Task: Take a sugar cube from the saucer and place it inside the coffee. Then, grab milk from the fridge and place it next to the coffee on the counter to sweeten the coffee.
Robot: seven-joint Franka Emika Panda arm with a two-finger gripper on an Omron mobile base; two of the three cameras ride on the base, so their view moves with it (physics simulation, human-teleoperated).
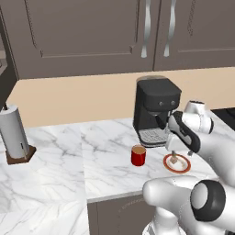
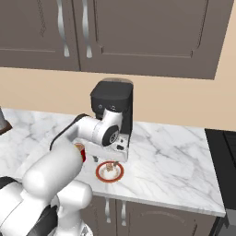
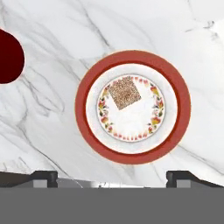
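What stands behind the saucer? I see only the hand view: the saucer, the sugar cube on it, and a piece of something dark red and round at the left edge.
Observer: A black coffee machine stands on the counter, close behind the saucer.
Operator: And what is the dark red thing?
Observer: It is the coffee, a red cup standing upright beside the saucer, apart from it, in front of the machine.
Operator: How low is the end effector?
Observer: In the left base view the end effector hangs a little above the sugar cube, and it seems not to touch it.
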